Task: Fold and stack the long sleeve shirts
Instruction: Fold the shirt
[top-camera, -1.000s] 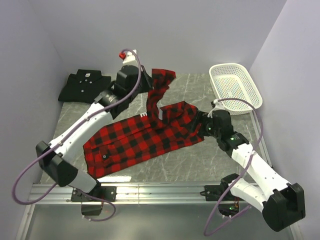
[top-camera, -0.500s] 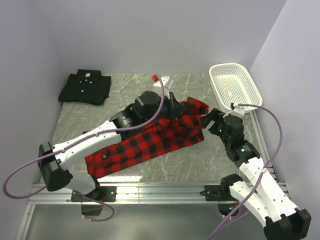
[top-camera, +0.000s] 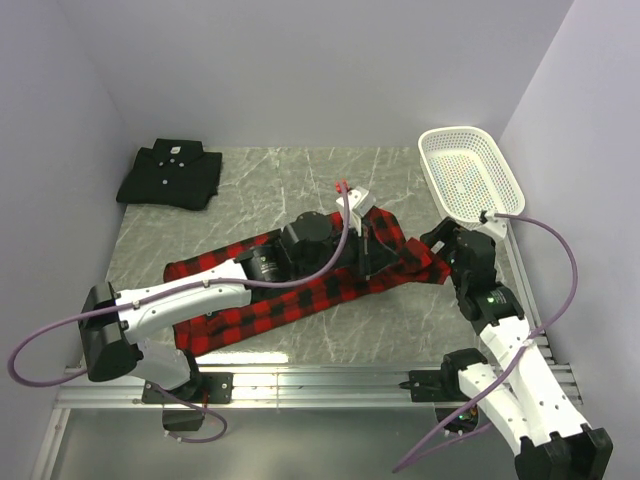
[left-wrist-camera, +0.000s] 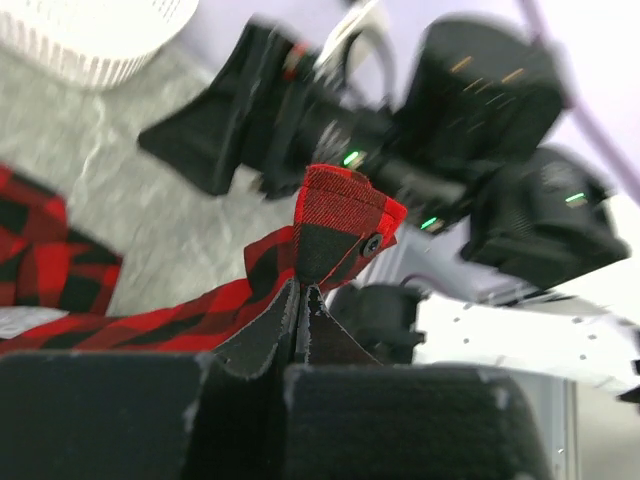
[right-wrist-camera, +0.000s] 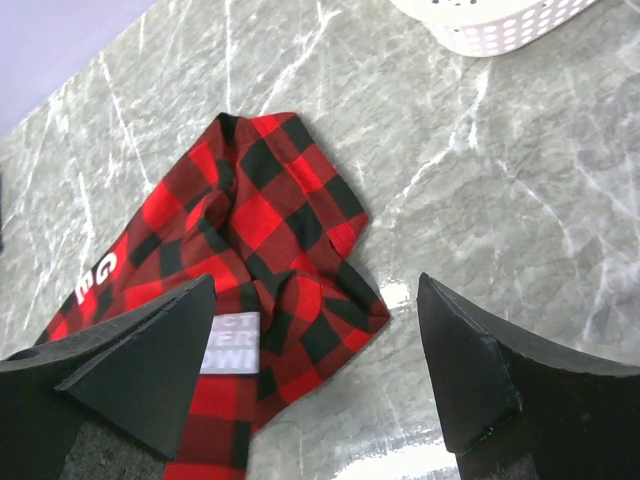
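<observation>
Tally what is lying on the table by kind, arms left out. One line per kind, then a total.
Long sleeve shirts: 2 (plaid shirt, black shirt)
Baskets: 1 (white mesh basket)
Total: 3

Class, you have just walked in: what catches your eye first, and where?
A red-and-black plaid shirt lies bunched across the middle of the table, its cuff pinched in the shut left pincer. A folded black shirt sits in the far left corner, a white mesh basket far right.
</observation>
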